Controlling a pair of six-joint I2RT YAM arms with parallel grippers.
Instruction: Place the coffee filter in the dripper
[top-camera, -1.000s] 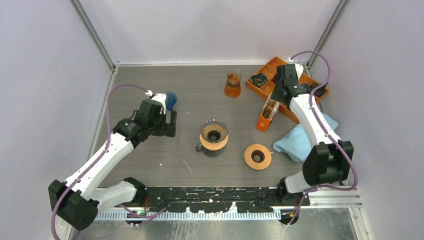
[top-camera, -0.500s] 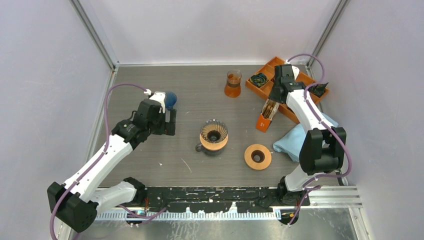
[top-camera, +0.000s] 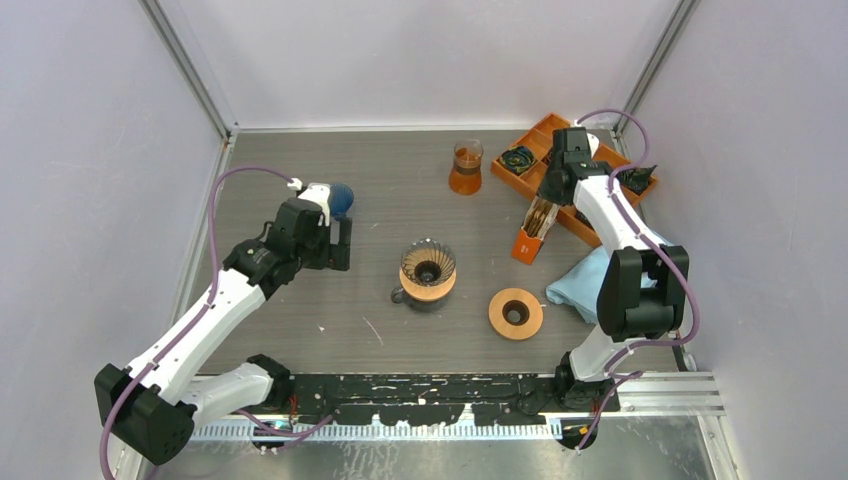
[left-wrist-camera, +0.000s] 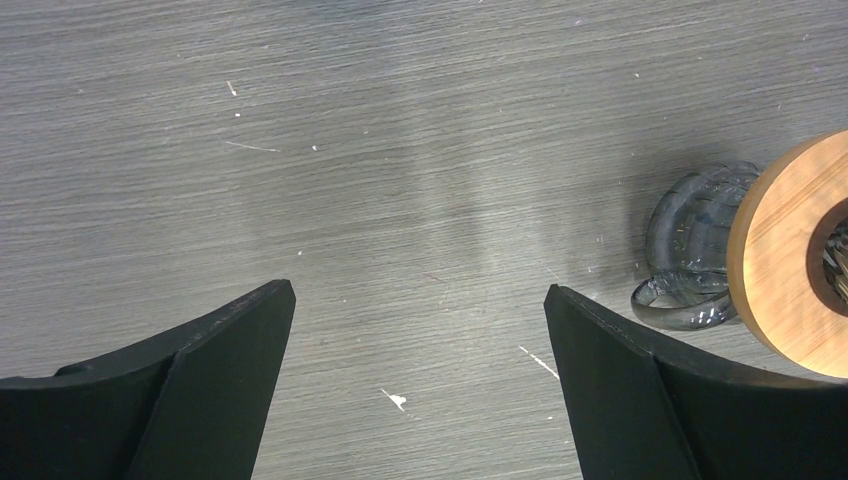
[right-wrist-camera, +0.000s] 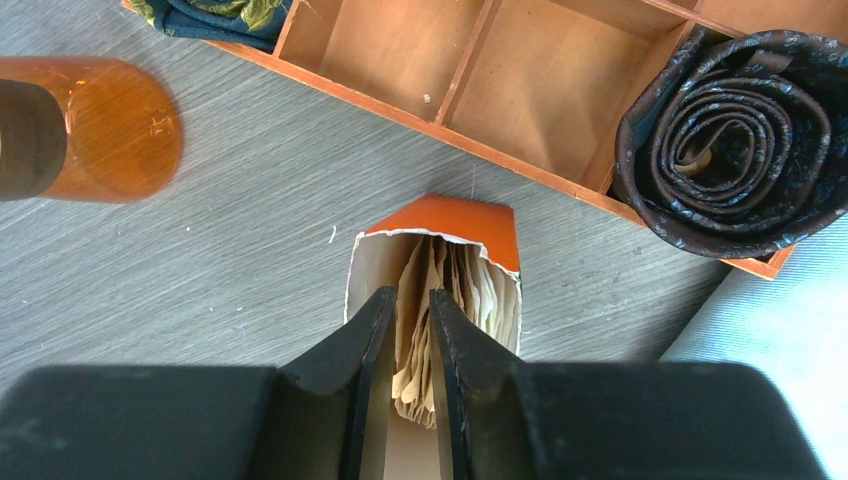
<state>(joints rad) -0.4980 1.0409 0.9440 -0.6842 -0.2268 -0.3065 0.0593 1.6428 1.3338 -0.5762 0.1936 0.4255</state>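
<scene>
The glass dripper with a wooden collar stands at mid-table; its collar edge shows at the right of the left wrist view. Tan coffee filters stand packed in an open orange box that leans against the tray. My right gripper reaches down into that box, its jaws nearly together with a few filter sheets still loose between them. From above, the right gripper sits right over the box mouth. My left gripper hangs wide open over bare table left of the dripper, holding nothing.
An orange compartment tray at the back right holds rolled dark fabric. An amber glass stands left of it. A blue cloth and a wooden ring lie near the right arm. A blue ball sits behind the left gripper.
The right arm has swung slightly left and lowered over the filter box, and its jaws have narrowed around the filters. The left arm has stayed put.
</scene>
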